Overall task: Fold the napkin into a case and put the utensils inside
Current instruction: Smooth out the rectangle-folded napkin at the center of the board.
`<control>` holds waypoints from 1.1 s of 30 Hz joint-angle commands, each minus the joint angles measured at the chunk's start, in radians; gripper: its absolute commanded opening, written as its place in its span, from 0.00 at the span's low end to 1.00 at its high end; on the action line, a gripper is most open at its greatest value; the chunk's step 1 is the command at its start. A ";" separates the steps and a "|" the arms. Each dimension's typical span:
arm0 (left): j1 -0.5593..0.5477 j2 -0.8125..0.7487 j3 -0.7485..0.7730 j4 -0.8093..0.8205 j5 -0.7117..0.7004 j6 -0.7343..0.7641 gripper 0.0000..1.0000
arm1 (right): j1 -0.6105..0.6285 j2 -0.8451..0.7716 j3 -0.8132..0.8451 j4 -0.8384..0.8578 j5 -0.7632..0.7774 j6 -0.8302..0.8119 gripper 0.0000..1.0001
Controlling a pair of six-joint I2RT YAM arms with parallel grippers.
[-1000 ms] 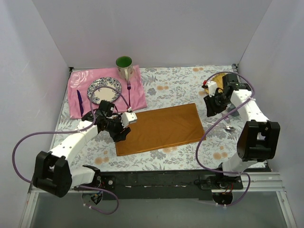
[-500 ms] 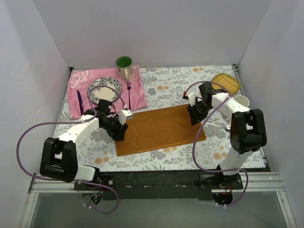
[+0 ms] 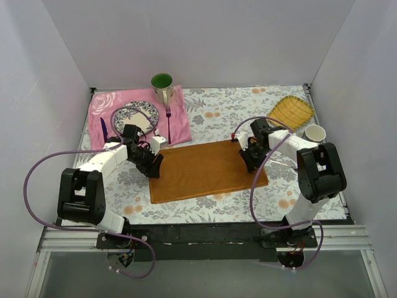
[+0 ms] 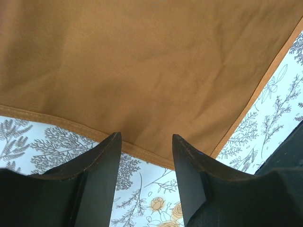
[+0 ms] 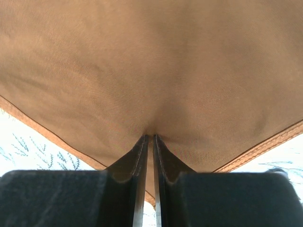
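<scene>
The rust-orange napkin (image 3: 205,171) lies flat as a wide rectangle on the flowered tablecloth. My left gripper (image 3: 154,162) is at its left edge, open, with its jaws (image 4: 144,137) straddling the hem of the napkin (image 4: 142,61) and holding nothing. My right gripper (image 3: 248,160) is on the napkin's right end, shut (image 5: 150,137) on a pinched ridge of the napkin (image 5: 151,61). A purple fork (image 3: 167,118) and a purple knife (image 3: 103,131) lie on the pink cloth. The silver spoon is partly hidden behind my right arm.
A pink cloth (image 3: 180,127) at the back left carries a patterned plate (image 3: 133,118) and a green mug (image 3: 162,87). A yellow woven mat (image 3: 293,110) and a white cup (image 3: 315,133) stand at the back right. White walls enclose the table.
My right gripper has swung left from the table's right side onto the napkin's right end and shut on it. My left gripper has slid a little back along the left edge.
</scene>
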 commanded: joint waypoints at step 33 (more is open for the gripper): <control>-0.182 0.247 0.082 1.008 0.397 -1.289 0.98 | 0.134 0.151 0.167 0.643 -0.678 0.752 0.98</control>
